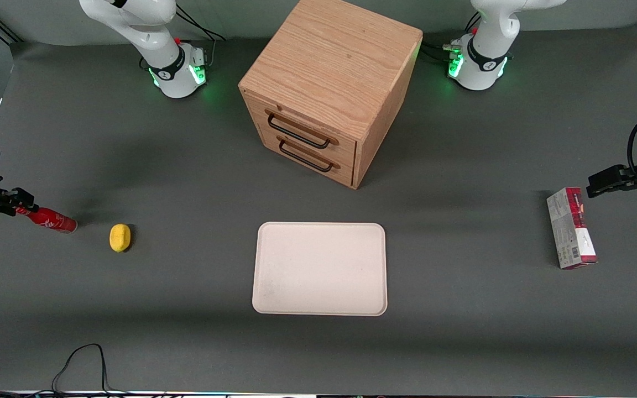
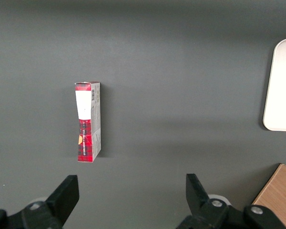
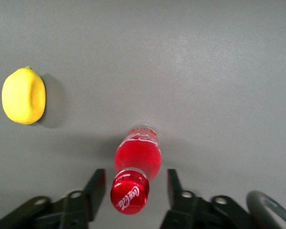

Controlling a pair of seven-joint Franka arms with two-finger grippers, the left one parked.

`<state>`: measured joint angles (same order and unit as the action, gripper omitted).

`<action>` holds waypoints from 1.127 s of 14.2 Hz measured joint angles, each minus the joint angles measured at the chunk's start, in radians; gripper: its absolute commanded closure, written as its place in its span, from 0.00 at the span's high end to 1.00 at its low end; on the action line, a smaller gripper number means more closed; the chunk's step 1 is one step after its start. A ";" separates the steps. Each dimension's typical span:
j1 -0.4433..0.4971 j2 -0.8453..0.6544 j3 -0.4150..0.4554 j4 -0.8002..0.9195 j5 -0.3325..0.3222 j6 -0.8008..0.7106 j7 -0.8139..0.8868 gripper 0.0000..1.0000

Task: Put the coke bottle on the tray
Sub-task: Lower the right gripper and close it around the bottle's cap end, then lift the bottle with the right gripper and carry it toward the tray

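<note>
The coke bottle [image 1: 50, 219], small, slim and red with white lettering, is on the grey table toward the working arm's end. Its red cap points at my gripper [image 1: 20, 207]. In the right wrist view the cap of the bottle [image 3: 129, 195] sits between the two black fingers [image 3: 96, 186] of the gripper [image 3: 136, 180]. There is a gap on each side, so the gripper is open around the neck and cap. The cream tray [image 1: 318, 268] lies flat at the table's middle, far from the bottle, and its edge shows in the left wrist view [image 2: 282, 86].
A yellow lemon [image 1: 120, 237] lies beside the bottle, between it and the tray, and also shows in the right wrist view [image 3: 24, 95]. A wooden two-drawer cabinet [image 1: 329, 88] stands farther from the camera than the tray. A red-and-white carton [image 1: 571, 228] lies toward the parked arm's end.
</note>
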<state>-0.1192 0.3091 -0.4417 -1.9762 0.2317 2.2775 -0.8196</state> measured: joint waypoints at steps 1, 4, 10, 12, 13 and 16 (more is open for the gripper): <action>0.000 0.000 0.000 0.000 0.000 0.000 -0.008 0.15; 0.000 0.000 0.000 0.000 0.001 0.000 -0.018 0.13; 0.013 -0.015 0.000 0.119 -0.002 -0.161 -0.021 0.13; 0.014 -0.032 0.000 0.258 -0.025 -0.324 -0.021 0.13; 0.014 -0.043 -0.001 0.337 -0.038 -0.415 -0.021 0.13; 0.013 -0.058 -0.012 0.553 -0.072 -0.641 -0.021 0.11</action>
<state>-0.1061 0.2509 -0.4540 -1.4232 0.1602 1.6365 -0.8405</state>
